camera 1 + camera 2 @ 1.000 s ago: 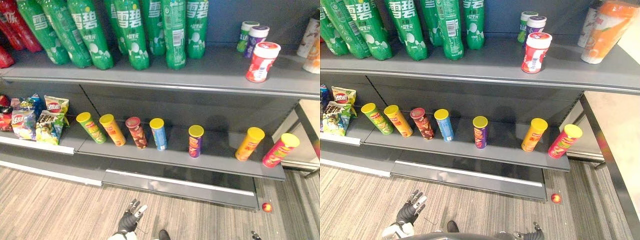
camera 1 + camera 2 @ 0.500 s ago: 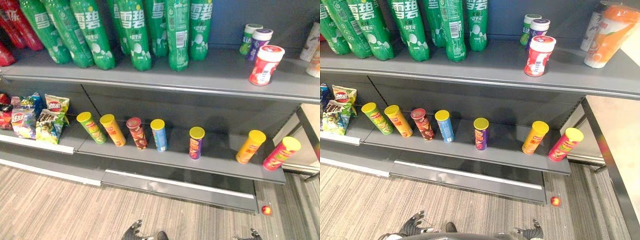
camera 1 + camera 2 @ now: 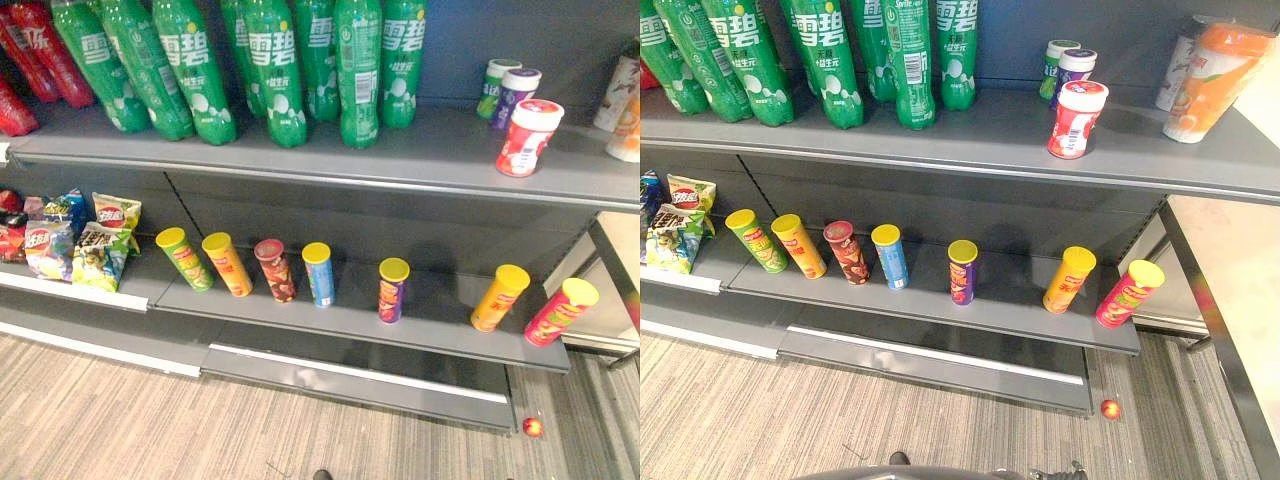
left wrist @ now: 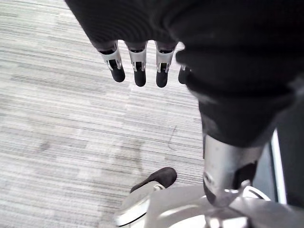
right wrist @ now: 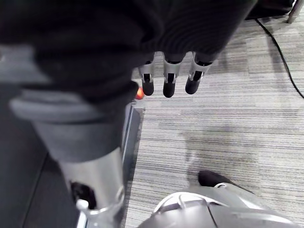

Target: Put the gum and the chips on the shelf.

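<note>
Both hands empty: my left hand (image 4: 138,66) hangs over the floor (image 4: 57,118), fingers straight. Chip cans (image 3: 392,289) stand spaced along the lower shelf (image 3: 440,315), probably for display. Gum jar (image 3: 528,137) upright on the upper shelf (image 3: 430,140). Right hand (image 5: 168,78) loose too. Looks done.

Bottles (image 3: 270,70) left, gum jars (image 3: 528,137) right on upper shelf (image 3: 430,145); chip cans (image 3: 392,290) below

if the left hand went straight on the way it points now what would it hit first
Most likely the striped carpet: the left hand hangs empty with fingers straight toward the floor, and nothing lies between in its wrist view. Depth is hard to judge.
</note>
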Controlling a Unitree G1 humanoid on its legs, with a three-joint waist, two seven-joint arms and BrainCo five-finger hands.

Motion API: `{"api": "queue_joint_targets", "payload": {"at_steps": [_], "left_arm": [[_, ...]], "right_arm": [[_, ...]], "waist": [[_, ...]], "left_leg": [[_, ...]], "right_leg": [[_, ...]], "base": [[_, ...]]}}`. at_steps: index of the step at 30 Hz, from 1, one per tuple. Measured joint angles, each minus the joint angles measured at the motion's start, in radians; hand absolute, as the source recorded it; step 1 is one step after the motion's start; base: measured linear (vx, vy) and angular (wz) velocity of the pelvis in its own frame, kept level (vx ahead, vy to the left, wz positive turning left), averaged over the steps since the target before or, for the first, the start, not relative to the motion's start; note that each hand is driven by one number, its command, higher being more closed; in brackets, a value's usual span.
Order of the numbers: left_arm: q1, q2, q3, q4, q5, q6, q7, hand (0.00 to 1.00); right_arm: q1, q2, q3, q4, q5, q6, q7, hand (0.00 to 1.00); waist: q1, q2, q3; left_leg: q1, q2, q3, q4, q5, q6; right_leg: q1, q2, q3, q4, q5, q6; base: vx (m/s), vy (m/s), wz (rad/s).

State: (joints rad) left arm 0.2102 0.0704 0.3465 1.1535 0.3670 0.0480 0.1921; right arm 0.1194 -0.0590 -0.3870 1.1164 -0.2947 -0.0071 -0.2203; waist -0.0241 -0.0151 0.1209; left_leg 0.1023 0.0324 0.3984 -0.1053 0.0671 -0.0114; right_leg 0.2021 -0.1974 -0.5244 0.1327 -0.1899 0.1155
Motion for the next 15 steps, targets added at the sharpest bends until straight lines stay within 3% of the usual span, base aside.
{"api": "queue_joint_targets", "payload": {"at_steps": [15], "left_arm": [[0.009,0.001,0.0,0.031,-0.062,-0.006,-0.058,0.0]], "right_arm": [[-0.017,-0.002,-0.035,0.04,0.035,0.023,0.079,0.0]], "waist": [[0.0,-0.008,0.006]], "left_leg": [[0.022,-0.023,0.0,0.0,-0.023,0.009]], "right_leg": [[0.035,-0.012,-0.003,-0.026,0.007,0.01]], "base": [[0.05,0.013,0.0]]}}
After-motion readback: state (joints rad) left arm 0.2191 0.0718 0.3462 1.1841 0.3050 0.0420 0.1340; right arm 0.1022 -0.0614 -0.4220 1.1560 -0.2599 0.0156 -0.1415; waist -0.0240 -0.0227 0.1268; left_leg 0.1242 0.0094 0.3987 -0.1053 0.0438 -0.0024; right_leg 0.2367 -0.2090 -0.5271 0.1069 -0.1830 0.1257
